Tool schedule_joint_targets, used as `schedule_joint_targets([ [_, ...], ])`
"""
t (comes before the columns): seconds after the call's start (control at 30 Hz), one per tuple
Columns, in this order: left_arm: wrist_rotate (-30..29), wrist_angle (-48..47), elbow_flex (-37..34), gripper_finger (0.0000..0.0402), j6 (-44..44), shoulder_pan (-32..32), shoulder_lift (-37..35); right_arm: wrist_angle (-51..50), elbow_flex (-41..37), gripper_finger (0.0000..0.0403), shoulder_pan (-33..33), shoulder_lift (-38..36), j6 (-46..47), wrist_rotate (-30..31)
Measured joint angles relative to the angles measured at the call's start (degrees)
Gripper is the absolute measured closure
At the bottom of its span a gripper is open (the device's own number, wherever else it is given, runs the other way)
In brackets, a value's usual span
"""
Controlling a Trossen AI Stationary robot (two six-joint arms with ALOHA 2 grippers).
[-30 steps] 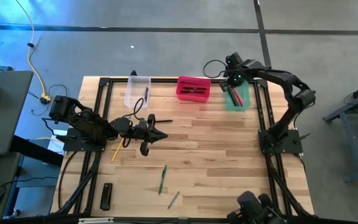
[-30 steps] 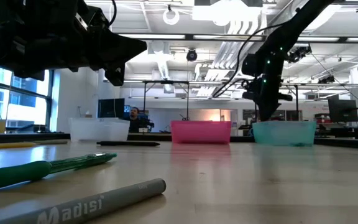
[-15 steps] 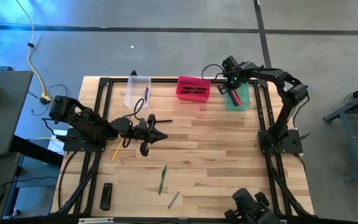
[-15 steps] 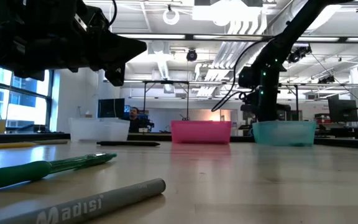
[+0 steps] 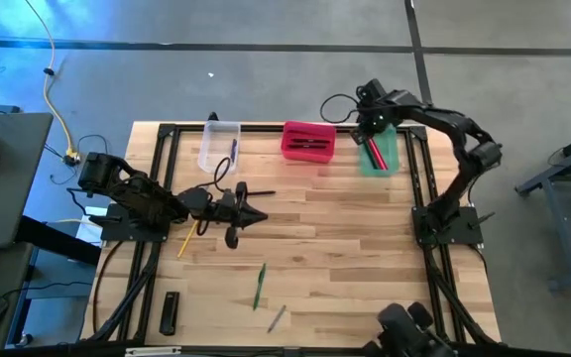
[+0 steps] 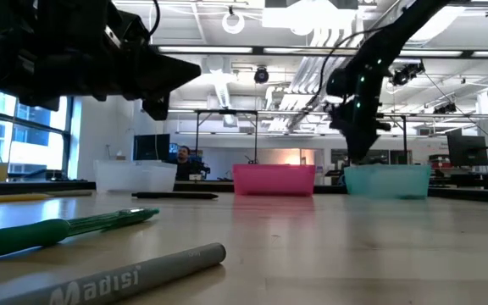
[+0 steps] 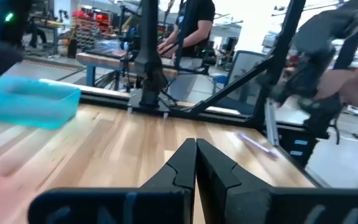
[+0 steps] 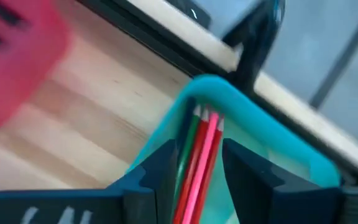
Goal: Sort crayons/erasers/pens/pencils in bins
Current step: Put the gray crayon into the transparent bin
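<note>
High view: right hand (image 5: 370, 127) over the green bin (image 5: 385, 159) at the counter's far right edge.

Right wrist view: fingers parted, red pencils (image 8: 205, 155) lying in the bin.

Left hand (image 5: 251, 215) closed, empty.

Advice: lift straight up before leaving.

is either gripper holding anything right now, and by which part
Nothing is held. The right gripper is open over the green bin; the left gripper is shut on nothing.

1. The right arm reaches to the far right of the table — its gripper (image 8: 194, 163) points down, fingers (image 8: 151, 171) parted.
2. The left arm waits raised at the left side — its gripper (image 7: 196, 163) is closed.
</note>
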Motion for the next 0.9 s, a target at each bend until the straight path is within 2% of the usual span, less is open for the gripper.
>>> schedule_joint_targets([
  [0.07, -1.3, -0.7, 0.0, 0.0401, 0.0, 0.0, 0.0, 2.6, -2.1, 0.0291, 0.6, -3.5, -3.5, -1.0],
  [0.17, -3.7, -1.3, 0.0, 0.0401, 0.4, 0.0, 0.0, 10.4, -8.0, 0.0328, 1.1, -9.9, -6.7, -2.2],
  [0.3, -4.2, -2.1, 0.0, 0.0401, -0.5, 0.5, 0.0, 23.9, -19.1, 0.039, 1.0, -20.0, -6.6, -9.6],
  [0.37, -4.0, -3.0, 0.0, 0.0401, -0.7, 1.0, 0.0, 30.6, -25.5, 0.0396, 2.1, -24.9, -5.0, -12.0],
  [0.57, -4.0, -11.4, 0.4, 0.0401, -3.0, 3.2, -2.1, 48.7, -42.5, 0.0389, 10.4, -37.7, -0.9, -12.5],
  [0.7, -3.9, -22.6, 1.7, 0.0401, -3.2, 3.5, -7.6, 59.0, -50.8, 0.0401, 17.8, -44.0, 2.5, -12.4],
  [0.9, -4.3, -55.1, 7.5, 0.0401, -4.7, 3.8, -20.0, 67.4, -58.2, 0.0402, 28.7, -49.4, 4.9, -8.3],
])
